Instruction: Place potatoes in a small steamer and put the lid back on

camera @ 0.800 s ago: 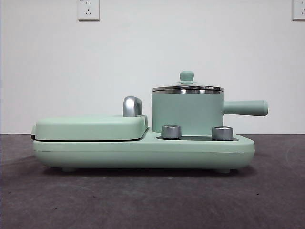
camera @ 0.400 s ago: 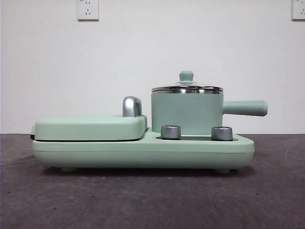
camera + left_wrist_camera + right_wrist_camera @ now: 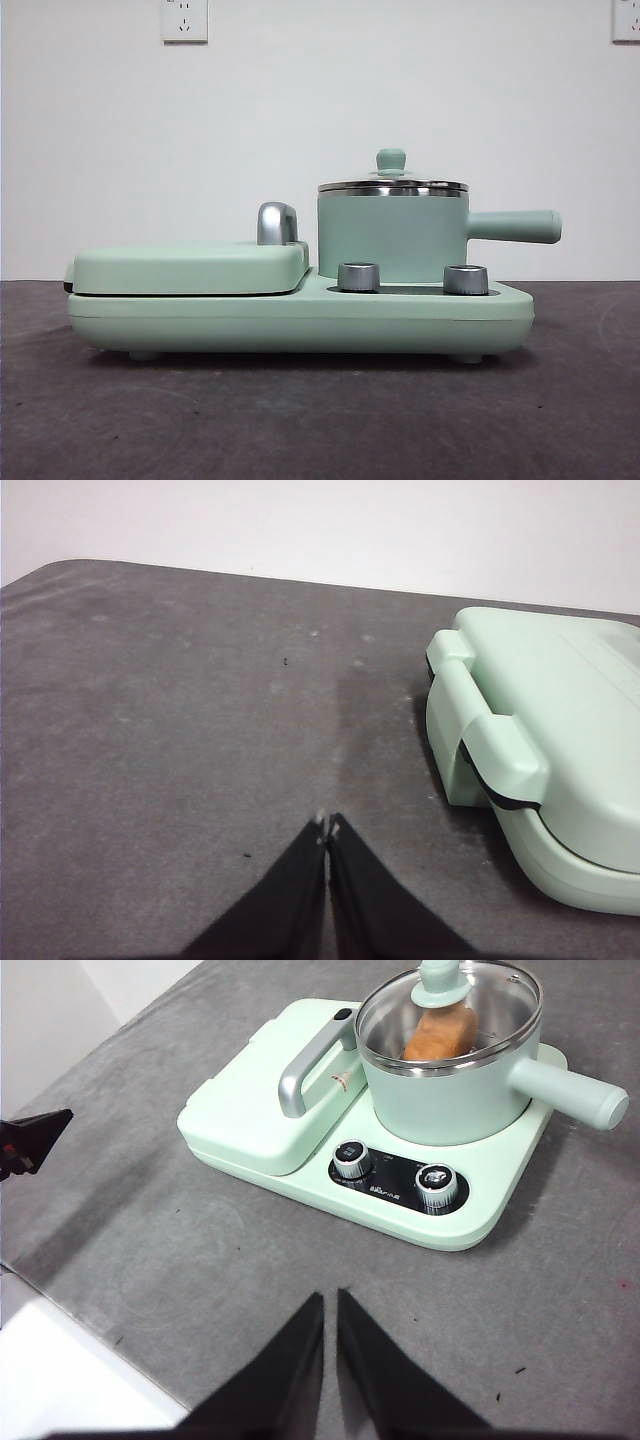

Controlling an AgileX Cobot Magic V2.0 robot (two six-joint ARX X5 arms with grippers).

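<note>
Apparently done: potato (image 3: pixel 440 1032) sits inside steamer (image 3: pixel 392 238) w/ lid (image 3: pixel 450 1005) on; both pincers, left (image 3: pixel 327 829) & right (image 3: pixel 330 1298), closed, empty, clear above table (image 3: pixel 300 420).

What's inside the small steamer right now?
Through the glass lid on the small steamer, one orange-brown potato shows. Its underside and the pot's floor are hidden; the front view shows nothing inside.
</note>
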